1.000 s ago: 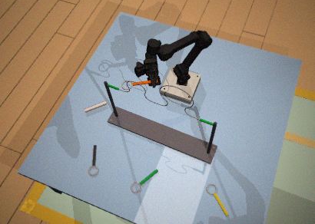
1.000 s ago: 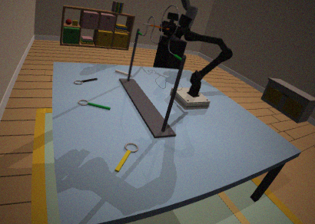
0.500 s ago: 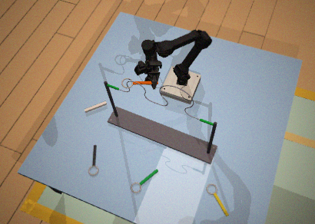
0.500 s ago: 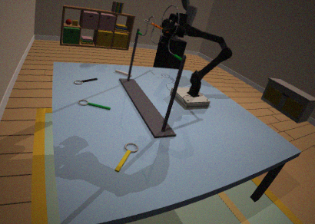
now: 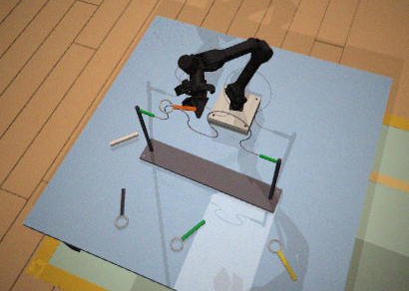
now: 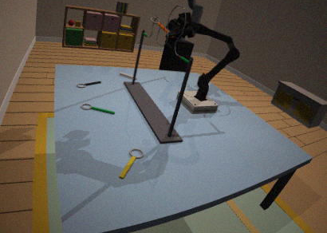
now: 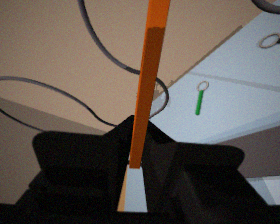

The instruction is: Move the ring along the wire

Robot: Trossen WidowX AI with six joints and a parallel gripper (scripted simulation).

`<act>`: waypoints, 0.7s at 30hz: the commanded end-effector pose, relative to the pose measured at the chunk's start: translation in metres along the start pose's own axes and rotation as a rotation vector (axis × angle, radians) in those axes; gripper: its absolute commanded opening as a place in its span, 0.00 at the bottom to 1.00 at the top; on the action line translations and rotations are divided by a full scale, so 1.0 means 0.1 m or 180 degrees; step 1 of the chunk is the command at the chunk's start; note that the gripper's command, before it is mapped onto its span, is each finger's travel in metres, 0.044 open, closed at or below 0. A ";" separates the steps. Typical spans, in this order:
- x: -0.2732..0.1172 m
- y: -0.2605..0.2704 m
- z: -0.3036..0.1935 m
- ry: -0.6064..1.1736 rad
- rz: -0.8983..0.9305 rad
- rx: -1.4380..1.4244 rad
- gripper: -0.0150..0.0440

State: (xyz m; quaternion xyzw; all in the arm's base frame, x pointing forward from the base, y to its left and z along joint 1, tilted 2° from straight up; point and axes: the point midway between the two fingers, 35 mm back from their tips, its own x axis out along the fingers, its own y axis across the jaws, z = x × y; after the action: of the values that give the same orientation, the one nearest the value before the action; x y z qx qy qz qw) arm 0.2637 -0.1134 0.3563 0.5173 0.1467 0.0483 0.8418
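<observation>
My gripper (image 5: 198, 109) (image 6: 171, 33) (image 7: 137, 119) is shut on the orange handle (image 5: 183, 108) (image 6: 162, 26) (image 7: 149, 60), high above the table. The ring at its end (image 5: 160, 106) (image 6: 151, 19) is out of the wrist view. It appears to be around the grey wire, just past the green part (image 5: 146, 113) (image 6: 145, 34) by the left post (image 5: 144, 129) (image 6: 138, 57); whether they touch cannot be told. The curving wire (image 5: 204, 134) (image 7: 120, 64) runs close by the fingers. The other green part (image 5: 268, 158) (image 6: 184, 59) is by the right post (image 5: 275, 179) (image 6: 181, 96).
The posts stand on a dark base board (image 5: 209, 175) (image 6: 149, 108). On the table lie a green-handled ring (image 5: 194, 231) (image 6: 103, 110) (image 7: 199, 102), a yellow-handled one (image 5: 286, 265) (image 6: 128, 167), a black-handled one (image 5: 123, 200) (image 6: 92, 83) and a pale stick (image 5: 124, 139) (image 6: 128, 76).
</observation>
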 end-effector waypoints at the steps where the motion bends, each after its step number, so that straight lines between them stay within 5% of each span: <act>1: 0.01 -0.08 0.02 0.0012 -0.0171 -0.0250 0.00; 21: -0.03 -0.32 0.08 0.0008 -0.0865 -0.1418 0.00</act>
State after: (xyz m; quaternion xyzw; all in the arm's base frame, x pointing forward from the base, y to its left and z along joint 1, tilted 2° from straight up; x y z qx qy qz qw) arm 0.2613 -0.1302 0.3355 0.3317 0.1919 -0.0202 0.9234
